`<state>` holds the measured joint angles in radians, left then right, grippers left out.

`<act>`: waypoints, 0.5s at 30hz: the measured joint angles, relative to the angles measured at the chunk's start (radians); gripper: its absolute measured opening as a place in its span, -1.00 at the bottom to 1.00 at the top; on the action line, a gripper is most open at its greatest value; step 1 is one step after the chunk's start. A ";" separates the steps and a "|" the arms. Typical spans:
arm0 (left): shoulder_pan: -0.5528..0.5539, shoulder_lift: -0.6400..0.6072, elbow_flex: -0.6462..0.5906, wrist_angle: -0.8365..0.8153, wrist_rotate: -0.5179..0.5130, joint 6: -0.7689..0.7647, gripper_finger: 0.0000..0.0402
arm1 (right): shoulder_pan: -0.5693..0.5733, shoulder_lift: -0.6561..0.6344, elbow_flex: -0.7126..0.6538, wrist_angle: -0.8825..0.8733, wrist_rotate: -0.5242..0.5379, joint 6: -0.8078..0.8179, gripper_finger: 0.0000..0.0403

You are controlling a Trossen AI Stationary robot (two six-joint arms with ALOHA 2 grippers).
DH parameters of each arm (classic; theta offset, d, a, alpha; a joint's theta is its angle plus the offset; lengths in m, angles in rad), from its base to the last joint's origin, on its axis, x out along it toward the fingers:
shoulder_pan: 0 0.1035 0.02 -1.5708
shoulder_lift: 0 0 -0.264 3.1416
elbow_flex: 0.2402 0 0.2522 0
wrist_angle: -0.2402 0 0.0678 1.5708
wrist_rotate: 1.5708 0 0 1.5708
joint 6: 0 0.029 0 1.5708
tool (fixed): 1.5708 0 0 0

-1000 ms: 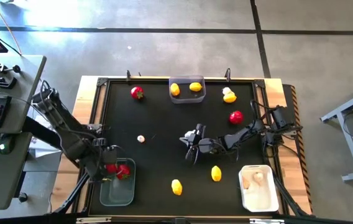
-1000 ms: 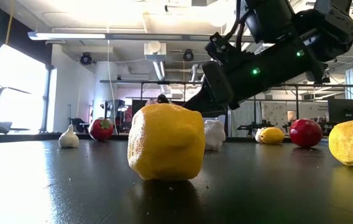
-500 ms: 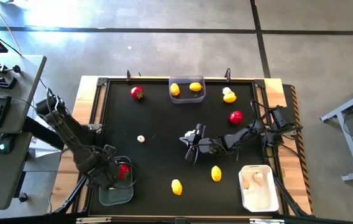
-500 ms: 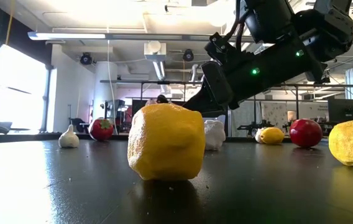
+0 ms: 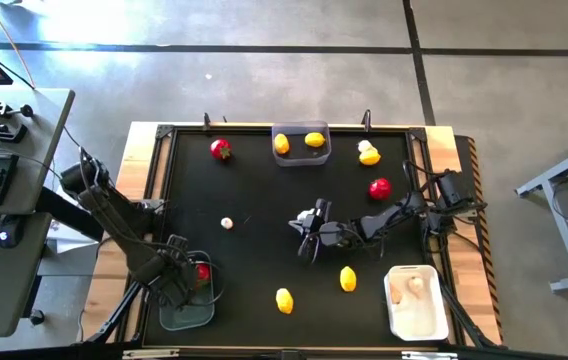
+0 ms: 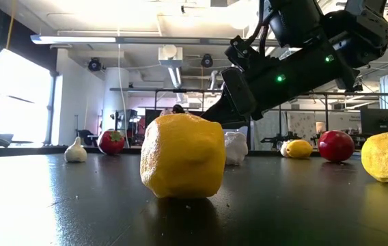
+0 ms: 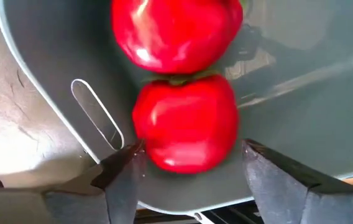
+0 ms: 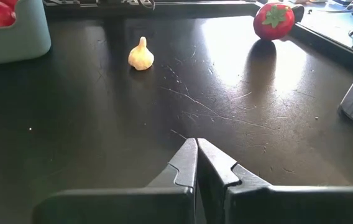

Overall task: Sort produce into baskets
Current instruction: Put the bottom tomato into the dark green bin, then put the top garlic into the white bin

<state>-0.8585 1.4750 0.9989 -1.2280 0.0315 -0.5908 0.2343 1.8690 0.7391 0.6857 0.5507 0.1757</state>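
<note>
**Left gripper over the grey basket, two red fruits inside**

The left gripper [image 7: 186, 180] hangs over the grey basket [image 5: 186, 312] at the table's [image 5: 254, 190] near left corner, jaws spread wide, one finger on each side of a red fruit [image 7: 186, 127] lying in the basket. A second red fruit [image 7: 176, 31] touches it. The right gripper [image 8: 196, 163] rests near mid-table, jaws pressed together, empty. A garlic bulb [image 8: 140, 55] lies apart on the table.

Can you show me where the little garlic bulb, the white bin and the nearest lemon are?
garlic bulb [image 8: 141, 56]: right wrist view, middle of bulb.
white bin [image 5: 411, 321]: high view, bare floor.
nearest lemon [image 6: 182, 156]: low view, front face.
</note>
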 joint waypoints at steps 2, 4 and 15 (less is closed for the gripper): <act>-0.001 0.000 0.009 -0.003 0.000 0.006 0.25 | 0.000 0.000 0.000 0.000 0.000 0.000 -1.00; -0.002 0.000 0.030 -0.002 -0.001 0.009 0.25 | 0.000 0.000 0.000 0.000 0.000 0.000 -1.00; 0.067 -0.003 0.073 0.015 -0.120 0.069 -0.17 | -0.002 0.000 0.000 -0.002 0.000 0.000 -1.00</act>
<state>-0.7918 1.4723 1.0720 -1.2133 -0.0887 -0.5223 0.2322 1.8694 0.7391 0.6842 0.5503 0.1753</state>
